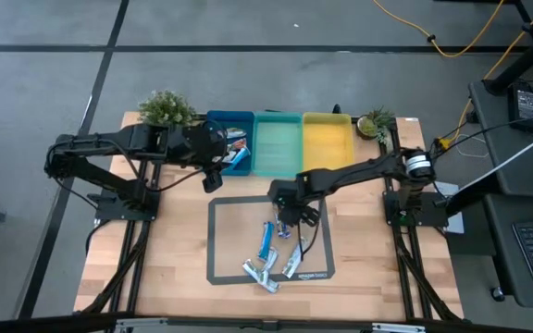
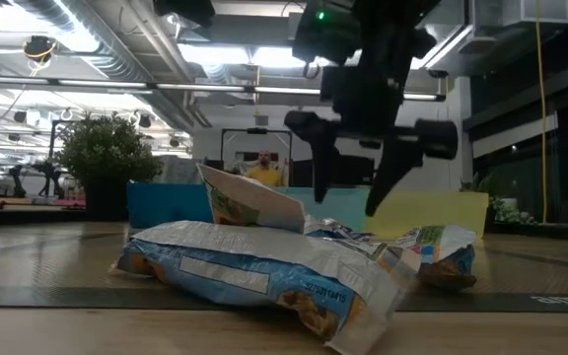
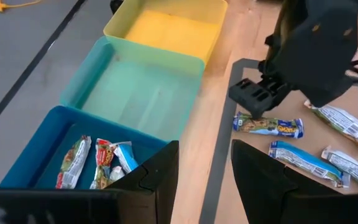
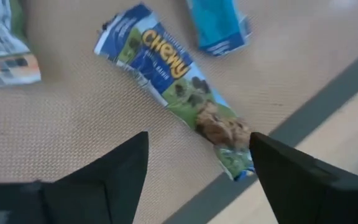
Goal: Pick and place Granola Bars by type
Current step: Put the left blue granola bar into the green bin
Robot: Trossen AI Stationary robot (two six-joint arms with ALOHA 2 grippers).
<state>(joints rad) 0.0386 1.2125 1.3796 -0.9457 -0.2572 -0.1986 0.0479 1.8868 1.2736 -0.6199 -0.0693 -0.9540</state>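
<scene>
Several foil-wrapped granola bars (image 1: 266,243) lie flat on the dark-edged mat (image 1: 222,242). My right gripper (image 1: 286,222) is open just above the mat. In the right wrist view its fingers (image 4: 197,168) stand on either side of one end of a blue-and-green "Chewy" bar (image 4: 178,79) without touching it. The low view shows that gripper (image 2: 348,202) open above the pile of bars (image 2: 264,266). My left gripper (image 3: 204,174) is open and empty over the near corner of the blue bin (image 3: 36,155). That bin holds three bars, red/green and blue ones (image 3: 104,163).
Blue (image 1: 218,118), teal (image 1: 276,148) and yellow (image 1: 327,139) bins stand side by side at the table's far edge. A small plant stands at each end of the row (image 1: 167,108) (image 1: 375,120). Bare wood lies to the left and right of the mat.
</scene>
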